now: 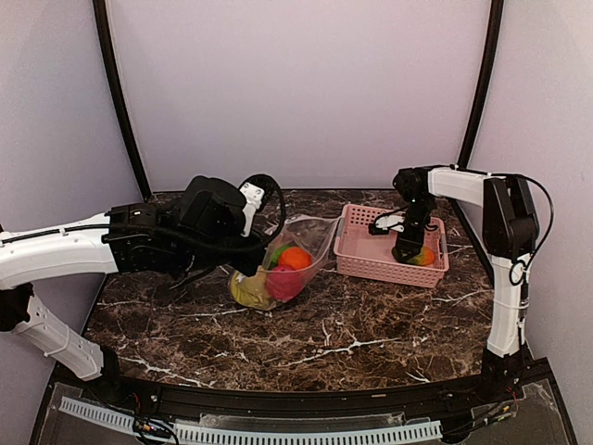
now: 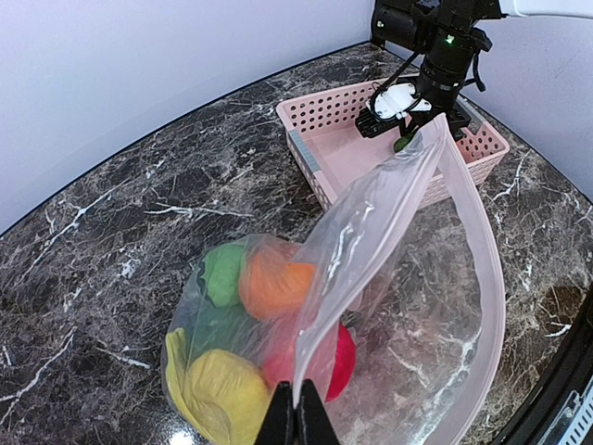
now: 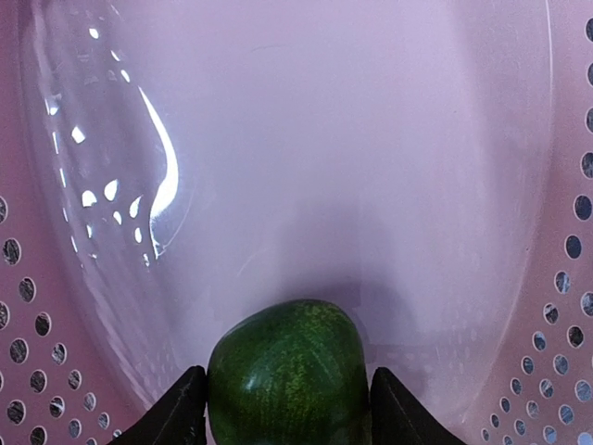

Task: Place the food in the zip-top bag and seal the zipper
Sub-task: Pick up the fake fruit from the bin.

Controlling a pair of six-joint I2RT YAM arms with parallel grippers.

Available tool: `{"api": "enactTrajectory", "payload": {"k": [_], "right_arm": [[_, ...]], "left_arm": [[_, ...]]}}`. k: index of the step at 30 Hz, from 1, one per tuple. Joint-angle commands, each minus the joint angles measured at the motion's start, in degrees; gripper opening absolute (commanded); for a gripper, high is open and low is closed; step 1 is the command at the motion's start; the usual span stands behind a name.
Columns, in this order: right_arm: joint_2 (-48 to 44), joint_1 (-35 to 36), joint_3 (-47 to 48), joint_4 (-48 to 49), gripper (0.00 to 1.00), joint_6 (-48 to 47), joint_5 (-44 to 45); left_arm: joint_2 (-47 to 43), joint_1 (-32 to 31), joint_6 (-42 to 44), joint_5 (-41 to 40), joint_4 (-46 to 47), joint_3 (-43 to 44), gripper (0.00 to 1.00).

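The zip-top bag (image 2: 389, 241) lies on the marble table with its mouth lifted open. My left gripper (image 2: 298, 413) is shut on the near edge of the mouth. The pinkish zipper (image 2: 484, 260) curves round the opening. Inside the bag sit an orange (image 2: 273, 278), a green piece (image 2: 222, 273), a yellow piece (image 2: 222, 389) and a red round fruit (image 2: 341, 363). My right gripper (image 1: 408, 250) reaches down into the pink basket (image 1: 357, 252). There its fingers straddle a dark green mango-like piece (image 3: 287, 371), which rests on the basket floor.
The pink basket's perforated walls (image 3: 561, 278) close in around the right gripper. The basket stands just right of the bag's mouth. Bare marble (image 1: 371, 324) lies in front of both. Black frame posts (image 1: 120, 102) rise at the back corners.
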Motion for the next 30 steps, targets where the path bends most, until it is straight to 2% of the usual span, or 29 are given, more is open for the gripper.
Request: {"api": "enactTrajectory", "payload": {"k": [1,7,11,15,21,25,30], "right_arm": [[0.87,0.45,-1.04,0.5,0.58,1.02,1.14],[1.46,0.45,-0.08,-0.58,0.58,2.87,3.17],[1.73,0.45,1.78,-1.61,0.49,4.5,3.3],[0.88,0.45,4.97,-3.03,0.45,6.87,1.62],[-4.48,0.45,7.99,-5.36,0.44,11.13,-5.45],[-9.79,0.74,9.86,-7.3,0.44,14.31,-13.48],[-20.28,2.08,8.3,-0.35,0.43,18.59,-21.78]], "left_arm": [[0.59,0.19,0.18,0.75,-1.25,1.62,0.01],[0.96,0.19,0.27,1.04,-1.44,2.03,0.01],[0.97,0.19,0.25,1.14,-1.56,2.19,0.01],[0.89,0.19,0.18,1.1,-1.67,2.13,0.01],[0.7,0.19,0.14,0.92,-1.63,2.24,0.01],[0.85,0.19,0.47,0.56,-1.09,2.42,0.01],[1.39,0.19,0.08,-1.4,-1.18,2.95,0.01]]}}
